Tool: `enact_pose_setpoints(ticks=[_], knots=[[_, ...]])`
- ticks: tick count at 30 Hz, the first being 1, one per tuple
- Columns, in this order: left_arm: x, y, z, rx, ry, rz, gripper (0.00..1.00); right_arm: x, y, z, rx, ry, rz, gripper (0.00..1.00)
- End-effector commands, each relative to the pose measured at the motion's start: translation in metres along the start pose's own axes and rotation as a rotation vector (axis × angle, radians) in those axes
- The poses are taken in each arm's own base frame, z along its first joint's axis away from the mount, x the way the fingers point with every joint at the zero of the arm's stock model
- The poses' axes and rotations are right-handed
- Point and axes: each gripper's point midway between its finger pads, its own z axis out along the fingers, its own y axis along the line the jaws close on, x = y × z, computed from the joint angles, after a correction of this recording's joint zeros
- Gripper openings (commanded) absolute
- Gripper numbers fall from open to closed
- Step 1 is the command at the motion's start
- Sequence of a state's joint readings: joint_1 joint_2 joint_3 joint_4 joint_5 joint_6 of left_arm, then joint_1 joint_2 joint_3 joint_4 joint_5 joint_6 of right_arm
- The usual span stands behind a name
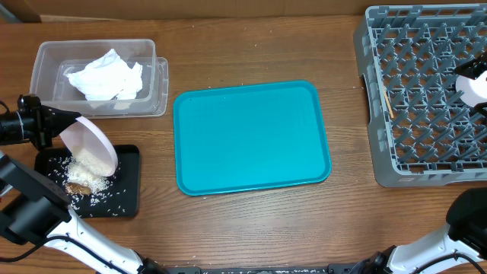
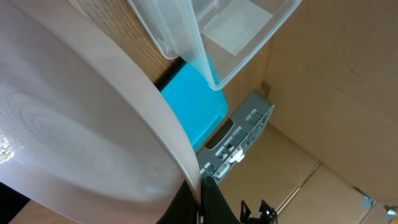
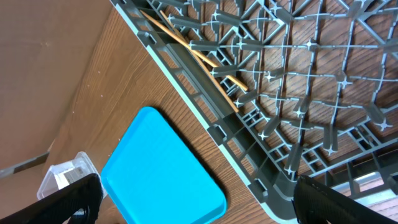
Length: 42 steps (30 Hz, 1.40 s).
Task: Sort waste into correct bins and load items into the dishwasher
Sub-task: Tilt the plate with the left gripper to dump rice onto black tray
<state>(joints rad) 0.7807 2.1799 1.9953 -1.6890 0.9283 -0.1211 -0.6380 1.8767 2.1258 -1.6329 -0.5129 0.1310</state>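
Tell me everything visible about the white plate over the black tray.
The white plate is round, smooth and glossy, and looks ceramic. It is tilted steeply above the shallow black tray, pinched at its upper rim by the left tool. White rice grains cling to its lower face and lie heaped on the tray below.

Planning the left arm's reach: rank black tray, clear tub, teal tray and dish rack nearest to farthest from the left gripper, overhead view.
1. black tray, just below the left gripper in frame, and clear tub, just above: too close to call.
2. teal tray, centre.
3. dish rack, far right.
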Motion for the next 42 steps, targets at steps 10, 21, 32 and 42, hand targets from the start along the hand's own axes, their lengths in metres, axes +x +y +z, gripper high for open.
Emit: enact_pose_setpoints(ticks=[10, 21, 32, 42], knots=[[0.016, 0.008, 0.007, 0.083, 0.052, -0.010, 0.04, -0.001, 0.004, -0.003, -0.008, -0.013, -0.007, 1.00], [0.007, 0.013, -0.018, 0.152, -0.005, -0.032, 0.04, -0.001, 0.004, -0.003, -0.008, -0.013, -0.008, 1.00], [0.009, -0.007, -0.024, 0.257, -0.014, -0.022, 0.04, -0.001, 0.004, -0.003, -0.008, -0.013, -0.007, 1.00], [0.021, -0.010, -0.034, 0.223, -0.047, 0.016, 0.04, -0.001, 0.004, -0.003, -0.008, -0.013, -0.007, 1.00]])
